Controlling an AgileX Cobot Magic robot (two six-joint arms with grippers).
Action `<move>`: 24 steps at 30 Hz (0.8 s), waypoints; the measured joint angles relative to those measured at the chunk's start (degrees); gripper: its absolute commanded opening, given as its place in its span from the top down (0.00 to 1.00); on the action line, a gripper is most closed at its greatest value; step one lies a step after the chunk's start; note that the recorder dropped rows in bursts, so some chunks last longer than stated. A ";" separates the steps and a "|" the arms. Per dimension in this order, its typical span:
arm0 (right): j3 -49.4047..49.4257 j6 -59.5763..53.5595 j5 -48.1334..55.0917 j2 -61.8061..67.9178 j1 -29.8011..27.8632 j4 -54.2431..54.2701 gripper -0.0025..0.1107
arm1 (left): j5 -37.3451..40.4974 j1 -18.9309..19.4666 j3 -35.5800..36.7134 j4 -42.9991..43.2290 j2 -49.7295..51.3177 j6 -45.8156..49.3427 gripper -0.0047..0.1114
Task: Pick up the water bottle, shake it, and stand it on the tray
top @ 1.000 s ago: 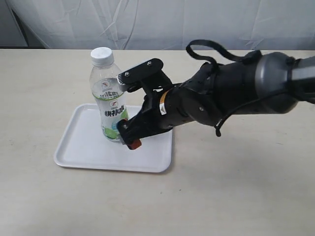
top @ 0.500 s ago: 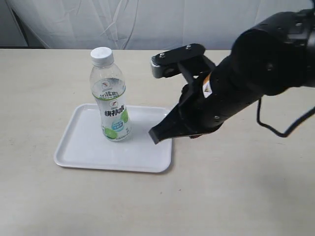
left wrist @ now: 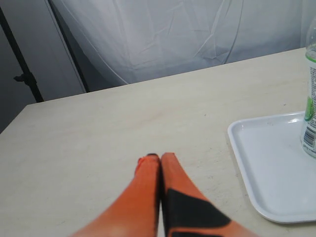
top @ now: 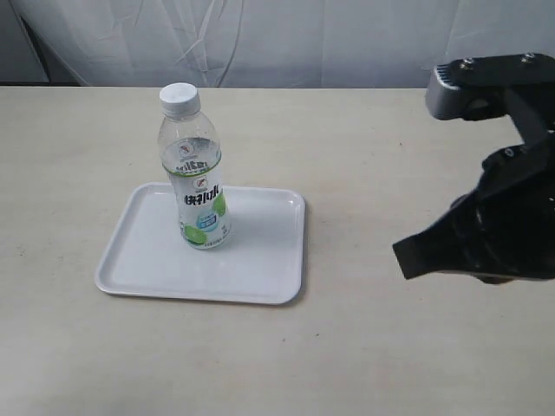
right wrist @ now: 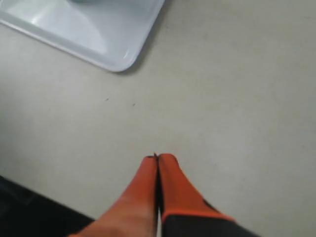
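The water bottle (top: 194, 169), clear with a white cap and a white-and-green label, stands upright on the white tray (top: 147, 260). Nothing touches it. The right arm (top: 494, 217) is far to the right of the tray in the exterior view, its fingertips hidden there. In the right wrist view my right gripper (right wrist: 158, 159) is shut and empty over bare table, with a corner of the tray (right wrist: 118, 54) beyond it. In the left wrist view my left gripper (left wrist: 159, 158) is shut and empty, and the tray (left wrist: 256, 163) and the edge of the bottle (left wrist: 310, 118) lie off to one side.
The beige table (top: 347, 347) stretches round the tray on all sides. A white curtain (top: 286, 39) hangs behind the table. A dark stand pole (left wrist: 24, 79) shows past the table's edge in the left wrist view.
The right gripper let go of the bottle and drew back to the right, away from the tray, and is now shut. The bottle stays upright on the tray.
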 measured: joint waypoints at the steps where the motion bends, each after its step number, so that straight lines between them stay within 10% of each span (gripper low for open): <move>1: 0.00 0.00 0.87 -0.72 0.00 0.80 0.99 | 0.00 0.00 0.00 0.00 0.00 0.00 0.96; 12: 0.54 0.14 0.81 -7.86 -1.30 -1.64 0.99 | 0.00 0.00 0.00 0.00 0.00 0.00 0.96; 24: 30.76 -5.26 -44.86 -39.26 -27.04 1.16 0.99 | 0.00 0.00 0.00 0.00 0.00 0.00 0.96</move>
